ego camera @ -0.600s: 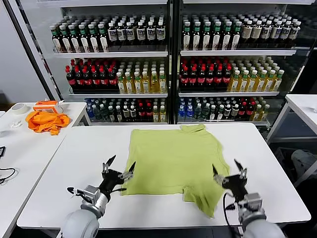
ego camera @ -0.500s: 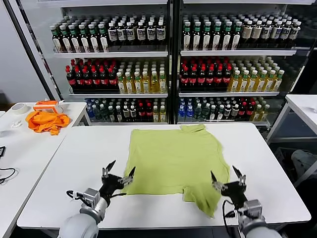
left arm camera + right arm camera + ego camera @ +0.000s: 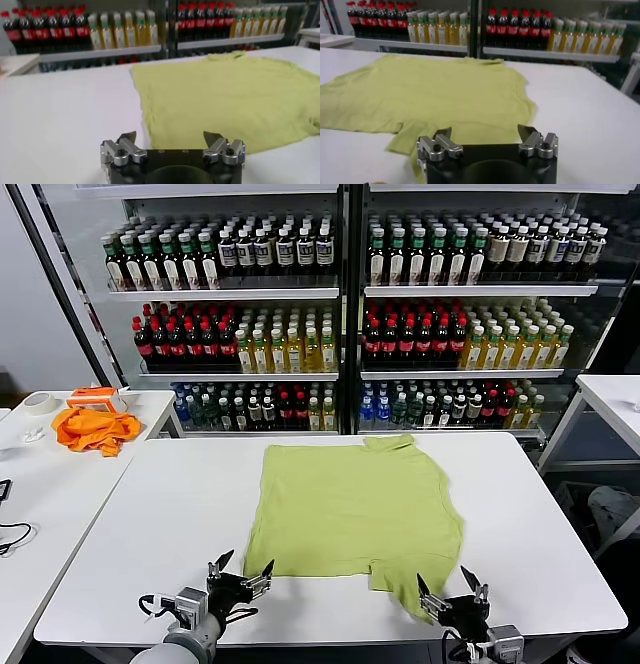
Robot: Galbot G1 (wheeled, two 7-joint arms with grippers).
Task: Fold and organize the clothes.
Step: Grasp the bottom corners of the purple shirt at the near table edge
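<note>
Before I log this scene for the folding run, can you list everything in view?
shirt: one, light yellow-green, spread flat on the middle table, collar toward the right.
middle table: one, white, in front of the robot.
orange cloth: one, bright orange, bunched on the left side table.
tape roll: one, pale, on the left side table.
left side table: one, white.
right side table: one, white, at the far right.
bottles: many; dark, red-capped, yellow and green; on the shelves behind.
left gripper: open, at the near table edge by the shirt's hem.
right gripper: open, at the near edge by the shirt's lower corner.
</note>
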